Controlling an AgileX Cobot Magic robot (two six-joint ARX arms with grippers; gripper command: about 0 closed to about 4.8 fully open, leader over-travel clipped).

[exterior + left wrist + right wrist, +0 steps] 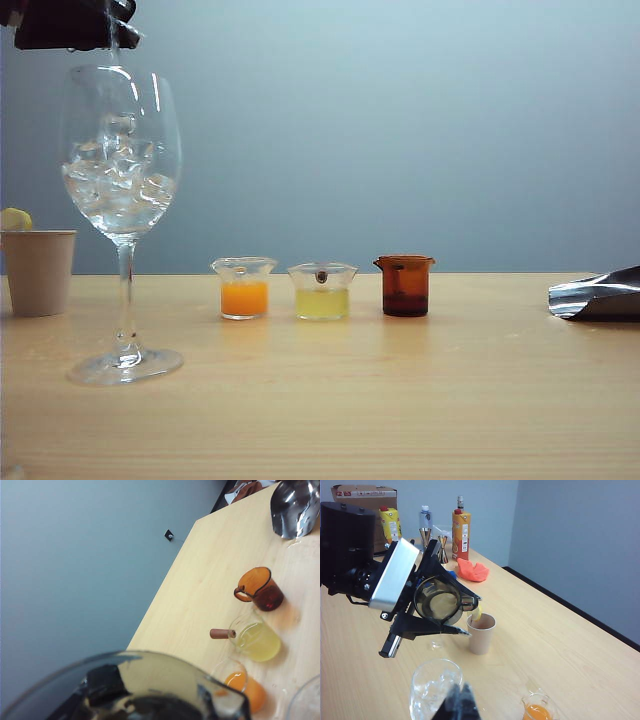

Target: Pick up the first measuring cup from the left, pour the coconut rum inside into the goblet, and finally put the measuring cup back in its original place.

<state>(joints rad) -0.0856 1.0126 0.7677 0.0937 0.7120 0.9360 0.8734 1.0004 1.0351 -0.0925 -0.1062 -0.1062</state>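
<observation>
Smoky grey translucent measuring cup point(441, 600) sits clamped in my left claw point(432, 602), tipped above the tall clear ice-filled goblet point(121, 200) near the table's point(400, 400) left edge. Right claw point(460, 705): shut, empty; open wood stretches rightward.

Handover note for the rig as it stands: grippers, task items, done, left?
Left gripper: shut on the first measuring cup, tipped on its side above the goblet, at the left of the table.
Right gripper: near the goblet's rim, holds nothing; its jaws are shut.
Goblet: upright, ice in the bowl.
Done: cup picked up and tipped over the goblet; a thin stream falls in.
Left: finish pouring the coconut rum, then set the cup back left of the orange cup.
</observation>
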